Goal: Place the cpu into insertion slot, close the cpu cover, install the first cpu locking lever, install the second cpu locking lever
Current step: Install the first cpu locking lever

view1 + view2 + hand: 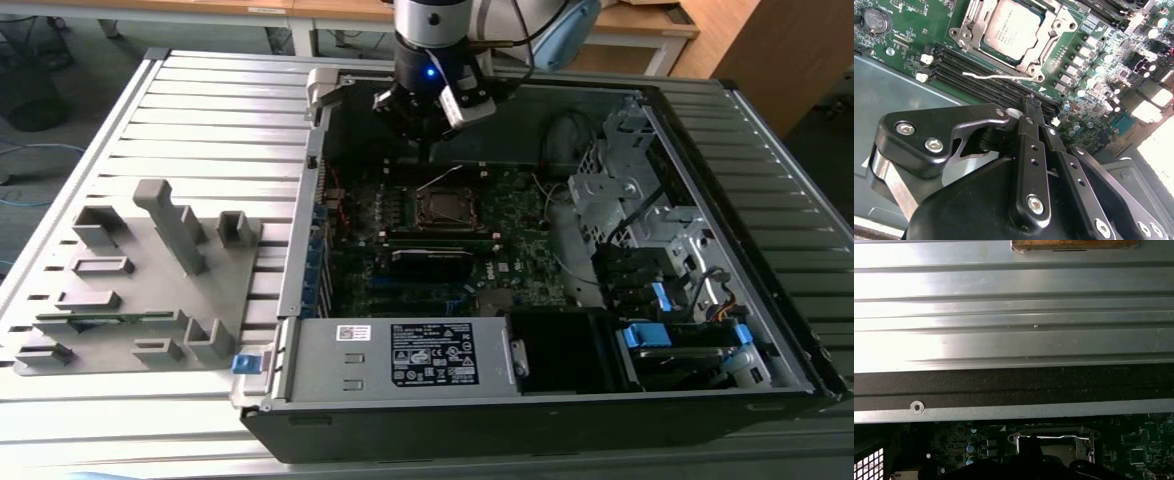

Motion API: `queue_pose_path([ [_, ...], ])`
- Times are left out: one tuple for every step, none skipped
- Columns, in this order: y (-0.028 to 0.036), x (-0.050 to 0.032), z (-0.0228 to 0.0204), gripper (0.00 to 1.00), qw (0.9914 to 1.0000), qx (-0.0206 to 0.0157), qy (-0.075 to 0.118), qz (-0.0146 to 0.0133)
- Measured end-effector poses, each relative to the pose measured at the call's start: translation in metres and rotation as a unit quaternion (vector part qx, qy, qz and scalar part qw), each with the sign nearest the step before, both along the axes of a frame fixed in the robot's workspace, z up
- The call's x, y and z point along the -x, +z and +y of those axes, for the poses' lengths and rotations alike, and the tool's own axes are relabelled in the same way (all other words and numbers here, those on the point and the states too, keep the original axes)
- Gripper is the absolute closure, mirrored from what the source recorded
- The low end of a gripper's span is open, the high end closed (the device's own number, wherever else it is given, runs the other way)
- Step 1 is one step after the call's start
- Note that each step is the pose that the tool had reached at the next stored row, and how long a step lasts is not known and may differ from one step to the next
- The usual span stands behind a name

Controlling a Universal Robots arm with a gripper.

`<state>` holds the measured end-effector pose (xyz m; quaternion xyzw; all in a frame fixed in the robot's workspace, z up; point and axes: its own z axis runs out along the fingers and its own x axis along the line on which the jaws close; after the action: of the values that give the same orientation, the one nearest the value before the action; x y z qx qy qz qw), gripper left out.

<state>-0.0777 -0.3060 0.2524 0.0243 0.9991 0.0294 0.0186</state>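
The cpu (1010, 27) lies flat in the insertion slot (445, 205), its silver face up. The cpu cover (1053, 31) is folded down over it, framing the chip; its frame also shows in the first wrist view (1054, 436). A thin silver locking lever (999, 76) runs along the socket's side that faces the memory slots. My gripper (1033, 102) is shut with nothing between its fingers, its tips just short of that lever. In the exterior view the gripper (426, 148) hangs over the board, just behind the socket.
The green board sits inside an open computer case (747, 250) on a slatted metal table (200, 110). Black memory slots (979, 75), a power supply (400, 355) and a drive cage with blue clips (654, 330) surround the socket. A grey fixture plate (134, 280) lies at the exterior view's left.
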Motion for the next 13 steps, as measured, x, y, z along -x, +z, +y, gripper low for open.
queue_pose_path([
  [0.0, -0.0007, 0.0, 0.9, 1.0, 0.0, 0.0, 0.0],
  [-0.0001, -0.0014, 0.0, 0.9, 1.0, -0.0001, 0.0, 0.0],
  [-0.0001, -0.002, 0.0, 0.9, 1.0, 0.0, 0.0, 0.0],
  [-0.0001, -0.0027, 0.0, 0.9, 1.0, 0.0, 0.0, 0.0],
  [-0.0001, -0.0034, 0.0, 0.9, 1.0, 0.0, 0.0, 0.0],
  [-0.0001, -0.0038, -0.0001, 0.9, 1.0, -0.0001, 0.0, 0.0],
  [-0.0001, -0.0038, -0.0001, 0.9, 1.0, -0.0001, 0.0, -0.0001],
  [-0.0001, -0.0039, 0.0, 0.9, 1.0, 0.0, 0.0, 0.0],
  [-0.0001, -0.0039, 0.0, 0.9, 1.0, 0.0, 0.0, -0.0001],
  [-0.0001, -0.0039, 0.0, 0.9, 1.0, 0.0, 0.0, 0.0],
  [-0.0001, -0.004, 0.0, 0.9, 1.0, 0.0, 0.0, 0.0],
  [-0.0001, -0.0042, -0.0001, 0.9, 1.0, 0.0, 0.0, 0.0],
  [-0.0001, -0.0046, 0.0, 0.9, 1.0, 0.0, 0.0, 0.0],
])
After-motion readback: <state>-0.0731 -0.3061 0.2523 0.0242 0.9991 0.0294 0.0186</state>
